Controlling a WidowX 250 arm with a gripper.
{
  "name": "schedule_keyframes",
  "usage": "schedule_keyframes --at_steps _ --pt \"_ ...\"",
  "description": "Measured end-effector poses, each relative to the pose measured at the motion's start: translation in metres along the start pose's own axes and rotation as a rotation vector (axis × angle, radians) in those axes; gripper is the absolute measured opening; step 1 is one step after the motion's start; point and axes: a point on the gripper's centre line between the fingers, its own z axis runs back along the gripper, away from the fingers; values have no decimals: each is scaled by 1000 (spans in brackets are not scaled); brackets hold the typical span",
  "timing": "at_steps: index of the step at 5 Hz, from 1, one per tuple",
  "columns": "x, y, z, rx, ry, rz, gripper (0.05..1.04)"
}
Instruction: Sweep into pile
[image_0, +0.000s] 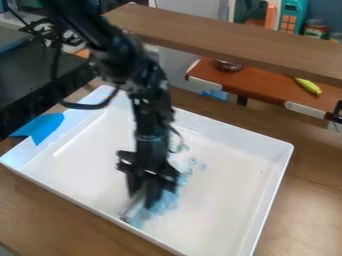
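Blue bits (170, 199) beside gripper (143, 199)

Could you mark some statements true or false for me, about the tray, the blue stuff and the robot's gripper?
1. Light-blue bits lie inside the white tray. True.
2. The tray is round. False: it has straight sides.
3. The gripper hangs outside the tray. False: it is over the tray's inside.
4. Blue tape is at the tray's left side. True.
5. All the bits form one tight heap. False: they are spread out.
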Motion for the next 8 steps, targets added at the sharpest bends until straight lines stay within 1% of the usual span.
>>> schedule_keyframes --at_steps 1,2,3,4,5,6,7,8 --pt "10 -30 4 -30 -22 -9 387" --pt "19 -64 -1 -61 0 -8 387" --pt "23 -92 -2 -91 12 -11 387" --pt "21 -110 -1 -95 13 -38 387" --pt "16 -93 14 -107 18 -32 387" --pt "22 -46 58 -115 -61 40 387" --pt "19 -2 88 -115 -108 103 387" --pt "31 39 109 -32 -171 102 387"
